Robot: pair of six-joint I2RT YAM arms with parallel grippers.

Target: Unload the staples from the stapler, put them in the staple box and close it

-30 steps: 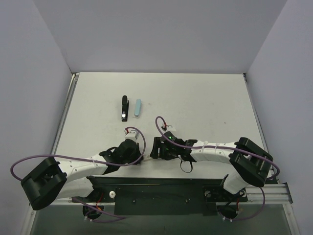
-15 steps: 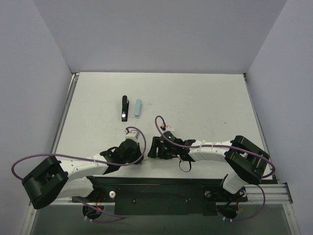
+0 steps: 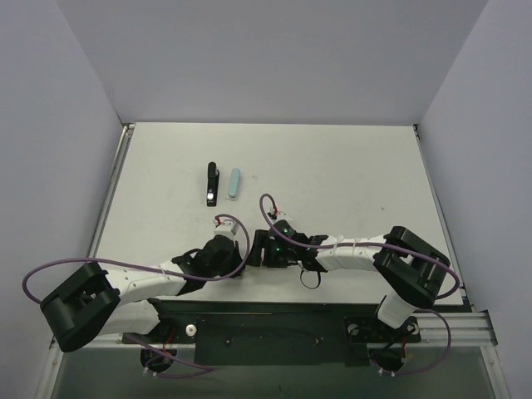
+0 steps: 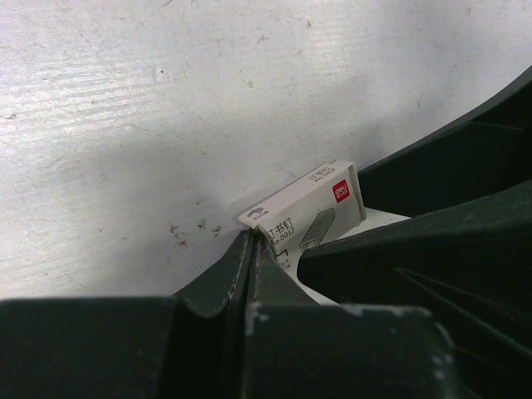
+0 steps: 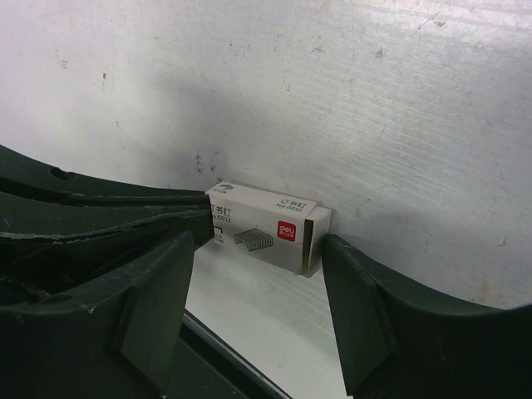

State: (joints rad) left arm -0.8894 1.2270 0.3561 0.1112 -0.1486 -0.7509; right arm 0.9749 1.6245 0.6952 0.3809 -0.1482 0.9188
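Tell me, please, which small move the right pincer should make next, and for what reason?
Probably close the right pincer on the staple box. The box lies between its open fingers, while the shut left pincer sits at one end of the box. The stapler lies far from both pincers, so the box seems to be the present concern.

White table top (image 3: 332,166), scuffed and finely scratched. Lying directly on it:

- slim black stapler (image 3: 211,184), set lengthwise toward the far edge, with a silvery glint at its near end
- light-blue bar (image 3: 235,183), shorter, just right of the stapler, parallel to it and apart from it
- small white staple box (image 4: 307,218) with a red logo, flat on the surface, well nearer than the stapler and slightly to its right
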